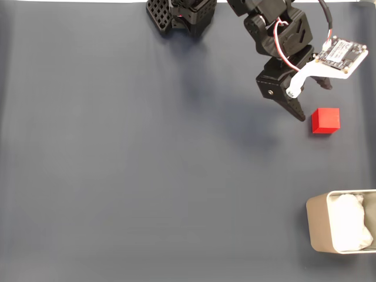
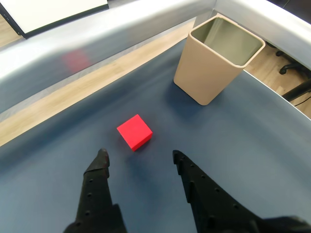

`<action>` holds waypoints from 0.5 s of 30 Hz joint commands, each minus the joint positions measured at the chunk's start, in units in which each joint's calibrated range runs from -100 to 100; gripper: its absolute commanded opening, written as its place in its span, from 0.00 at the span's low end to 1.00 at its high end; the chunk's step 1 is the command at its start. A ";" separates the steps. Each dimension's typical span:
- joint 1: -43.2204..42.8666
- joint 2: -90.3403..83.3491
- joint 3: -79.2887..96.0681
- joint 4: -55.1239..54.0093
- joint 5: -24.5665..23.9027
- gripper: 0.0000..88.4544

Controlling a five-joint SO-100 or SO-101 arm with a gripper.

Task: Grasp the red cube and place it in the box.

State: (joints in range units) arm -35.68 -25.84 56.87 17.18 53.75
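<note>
Fixed view, left to right: most of the dark cloth-covered table [image 1: 117, 176] is bare; the arm [image 1: 276, 35] comes in from the far edge and leans toward the right side. Its gripper [image 1: 299, 106] hangs just left of the cube [image 1: 325, 120], apart from it, probably lined up for an approach. The cube sits flat on the cloth near the right edge, about midway along it. The box [image 1: 320, 229] stands in the near right corner, well apart from the cube, white padding [image 1: 349, 223] visible inside; likely parked there as the drop point. Wrist view: gripper [image 2: 140, 158] spread wide, nothing between the fingers [image 2: 99, 165]; the cube [image 2: 134, 131] lies just ahead of the tips, roughly centred in the gap, not touching. The box [image 2: 209, 73] stands beyond, to the right. Hard to make out: the box is cut by the right edge of the fixed view; its padding is hidden in the wrist view by the near wall; the arm base is cropped at the top.
</note>
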 commanded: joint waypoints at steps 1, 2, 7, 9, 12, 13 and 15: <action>-0.33 0.62 -0.48 -3.50 0.39 0.35; -0.40 0.97 -0.30 -4.64 0.39 0.35; -0.47 2.79 0.25 -9.31 0.59 0.36; -0.47 3.57 0.43 -11.20 0.73 0.36; -0.61 4.26 1.07 -13.17 0.93 0.36; -0.68 4.52 1.25 -13.91 0.93 0.36; -0.82 4.87 1.61 -14.72 0.93 0.36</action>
State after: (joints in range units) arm -35.91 -20.80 58.68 4.69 54.33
